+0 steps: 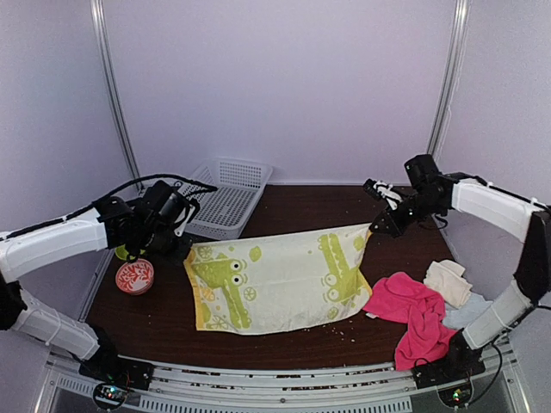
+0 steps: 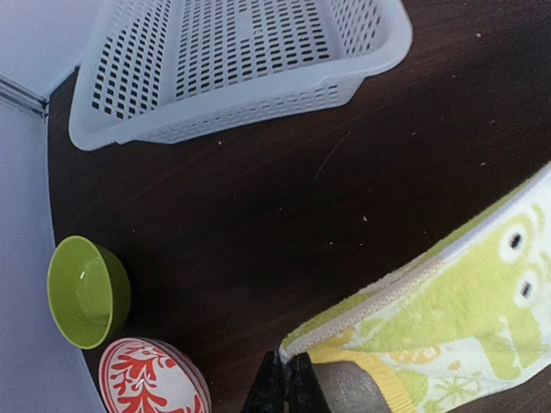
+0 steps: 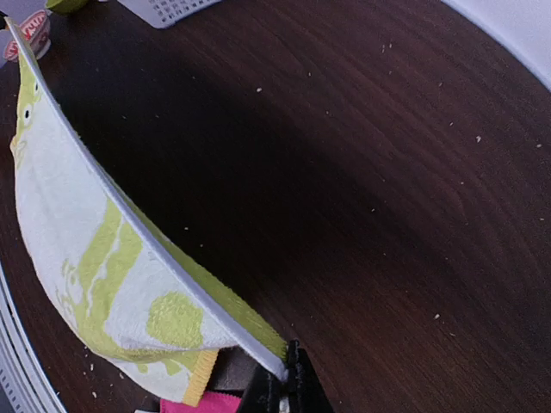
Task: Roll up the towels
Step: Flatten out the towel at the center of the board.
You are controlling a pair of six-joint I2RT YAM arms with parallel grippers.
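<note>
The left end effector (image 1: 182, 245) and right end effector (image 1: 375, 227) each pinch an upper corner of the lime-yellow towel (image 1: 275, 280), stretched over the centre of the worktop (image 1: 301, 206). The hot-pink towel (image 1: 411, 311) lies crumpled at four o'clock.

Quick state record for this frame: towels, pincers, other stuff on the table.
held: lime-yellow towel, far edge lifted and stretched between the arms
left pincer: shut on its left corner
right pincer: shut on its right corner
heap at right: pink towel, cream towel, pale-blue towel
at left: white basket, green bowl, red-patterned bowl
rolled: none
</note>
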